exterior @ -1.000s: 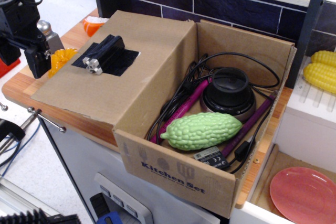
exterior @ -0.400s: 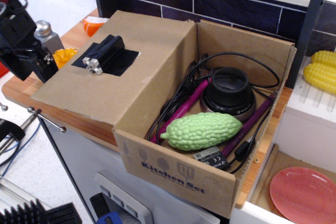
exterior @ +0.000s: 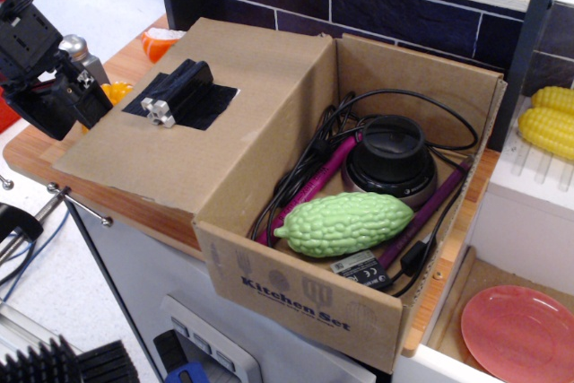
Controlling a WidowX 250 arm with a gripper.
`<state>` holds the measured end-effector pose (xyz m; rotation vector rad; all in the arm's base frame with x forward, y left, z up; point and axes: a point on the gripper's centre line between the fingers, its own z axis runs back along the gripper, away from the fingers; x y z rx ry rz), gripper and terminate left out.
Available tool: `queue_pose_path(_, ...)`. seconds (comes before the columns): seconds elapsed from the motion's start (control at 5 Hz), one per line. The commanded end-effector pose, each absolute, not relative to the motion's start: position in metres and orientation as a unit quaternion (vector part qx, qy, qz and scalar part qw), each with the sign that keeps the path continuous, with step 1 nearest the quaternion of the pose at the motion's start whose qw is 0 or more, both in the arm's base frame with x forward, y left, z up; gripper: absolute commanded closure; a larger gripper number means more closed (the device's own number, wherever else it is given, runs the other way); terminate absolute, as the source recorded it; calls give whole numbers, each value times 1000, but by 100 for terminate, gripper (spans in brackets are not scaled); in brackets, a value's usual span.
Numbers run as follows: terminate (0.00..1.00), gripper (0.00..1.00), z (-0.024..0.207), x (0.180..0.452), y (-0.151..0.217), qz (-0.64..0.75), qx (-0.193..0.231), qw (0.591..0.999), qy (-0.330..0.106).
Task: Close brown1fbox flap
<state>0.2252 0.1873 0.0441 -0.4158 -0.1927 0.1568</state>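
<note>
Observation.image shows the brown1fbox [exterior: 305,289] sitting on the wooden worktop [exterior: 31,154], its "Kitchen Set" side facing the camera and its right half open to the top. The flap [exterior: 215,132] lies folded out to the left, sloping slightly down over the worktop edge, with its black block handle [exterior: 179,89] and tape patch facing up. The tool [exterior: 76,96] sits just beside the flap's far left edge, near an orange object [exterior: 112,91] and a metal-capped shaker [exterior: 79,53]; whether its fingers are apart or together cannot be told from this angle.

To close the flap well, I judge the tool should get under the free left edge or take the handle, then swing the panel up and over in an arc about the fold line rather than pushing sideways, which could slide the whole box. The cables standing near the rim could catch the flap as it comes down.

Inside the box, from largest down: a tangle of black cable [exterior: 404,100], a light green bumpy gourd [exterior: 345,221], a round black-and-silver device [exterior: 390,163], two magenta rods [exterior: 309,190], and a small dark block [exterior: 359,268].
</note>
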Motion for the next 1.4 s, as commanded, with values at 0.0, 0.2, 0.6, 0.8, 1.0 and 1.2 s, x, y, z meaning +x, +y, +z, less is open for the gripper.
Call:
queue_pose_path(0.0, 0, 0, 72, 231, 190, 75, -197, 972, -105)
queue_pose_path(0.2, 0, 0, 82, 232, 191, 64, -183, 975, -103)
queue_pose_path(0.6, 0, 0, 122, 234, 158, 25, -103, 986, -129)
queue_pose_path(0.8, 0, 0, 143, 239, 142, 8, -69, 990, -124)
queue_pose_path(1.0, 0, 0, 159, 246, 122, -16, -28, 992, -124)
queue_pose_path(1.2, 0, 0, 175, 257, 101, -22, -2, 992, -127)
